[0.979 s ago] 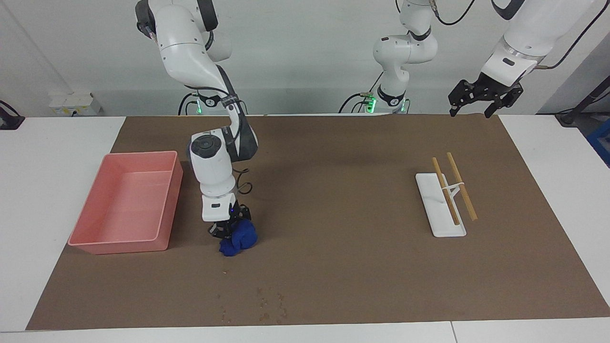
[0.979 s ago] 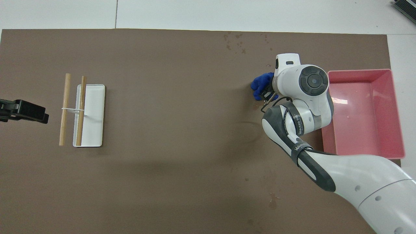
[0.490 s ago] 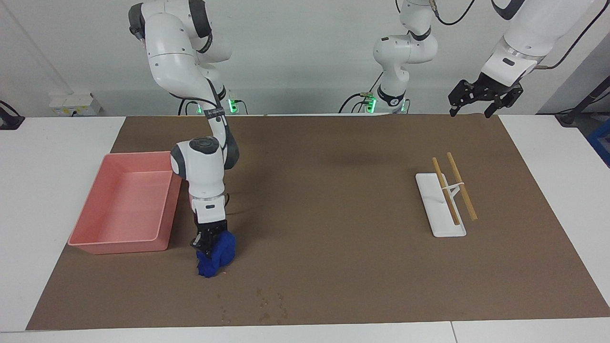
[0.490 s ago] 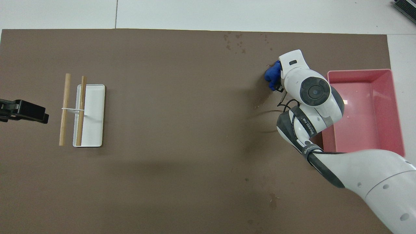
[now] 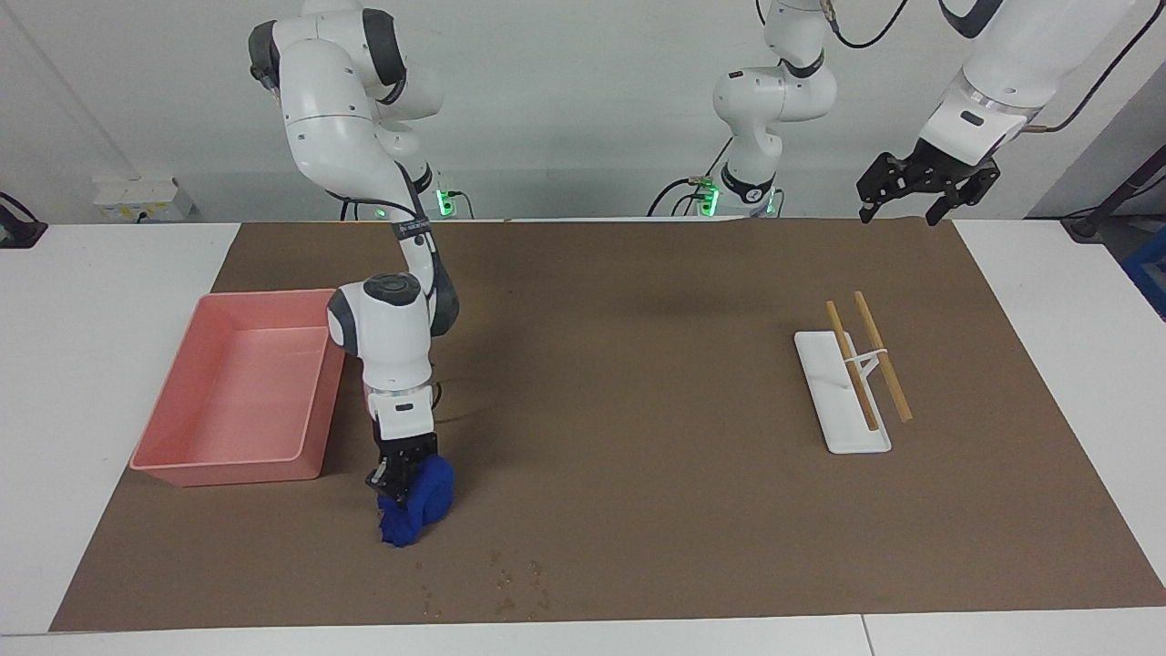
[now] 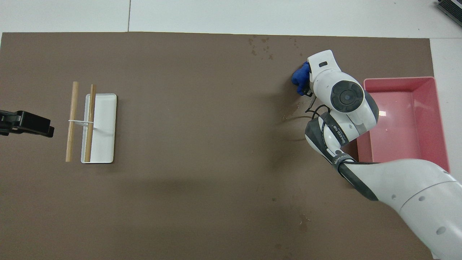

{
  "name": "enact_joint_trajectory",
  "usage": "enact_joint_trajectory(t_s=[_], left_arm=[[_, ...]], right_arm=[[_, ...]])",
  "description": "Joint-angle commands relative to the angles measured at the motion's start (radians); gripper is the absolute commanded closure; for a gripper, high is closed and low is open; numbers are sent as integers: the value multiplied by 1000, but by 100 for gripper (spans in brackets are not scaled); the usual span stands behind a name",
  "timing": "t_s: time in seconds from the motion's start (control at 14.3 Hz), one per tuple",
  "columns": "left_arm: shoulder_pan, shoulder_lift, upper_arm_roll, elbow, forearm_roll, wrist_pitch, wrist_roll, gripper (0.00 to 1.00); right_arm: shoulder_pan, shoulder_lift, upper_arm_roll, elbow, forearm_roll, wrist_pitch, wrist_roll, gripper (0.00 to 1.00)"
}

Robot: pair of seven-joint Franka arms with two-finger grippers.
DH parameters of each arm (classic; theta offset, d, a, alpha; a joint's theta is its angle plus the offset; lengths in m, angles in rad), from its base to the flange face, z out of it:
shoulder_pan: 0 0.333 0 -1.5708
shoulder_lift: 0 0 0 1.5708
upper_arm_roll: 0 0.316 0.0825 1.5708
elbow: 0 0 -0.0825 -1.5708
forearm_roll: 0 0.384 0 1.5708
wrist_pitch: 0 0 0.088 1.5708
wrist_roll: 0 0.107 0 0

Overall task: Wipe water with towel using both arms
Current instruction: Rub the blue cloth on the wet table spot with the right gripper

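My right gripper [image 5: 397, 481] is shut on the deep-blue towel [image 5: 419, 503], a lumpy bundle whose lower end touches the brown mat beside the pink tray's corner farthest from the robots. From overhead the white wrist hides most of that gripper, and the towel [image 6: 300, 76] shows at its edge. The water [image 5: 515, 579] is a scatter of shiny drops on the mat, a little farther from the robots than the towel; it shows overhead too [image 6: 261, 45]. My left gripper [image 5: 899, 217] hangs open and empty over the mat's edge at the left arm's end [image 6: 43, 127].
The pink tray [image 5: 228, 466] [image 6: 404, 79] lies at the right arm's end, close beside the right arm. A flat white tray [image 5: 843, 428] [image 6: 104, 144] with two wooden sticks [image 5: 882, 357] [image 6: 73, 119] across it lies toward the left arm's end.
My right gripper has carried the towel across the mat, farther from the robots and toward the right arm's end, closer to the water drops. The left arm has not moved.
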Motion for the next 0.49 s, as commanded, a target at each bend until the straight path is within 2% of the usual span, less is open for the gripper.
enact_joint_trajectory(t_s=[0.0,0.14,0.42], left_arm=[[-5,-23,5,-25,13,2,-1,0],[-5,-23,5,-25,13,2,-1,0],[-5,-23,5,-25,13,2,-1,0]], right_arm=[[-7,24,14,33,5,10,15,100],[0,23,14,-14,48,7,135,100],[-1,-6,17,-96,83,-10,173,100]])
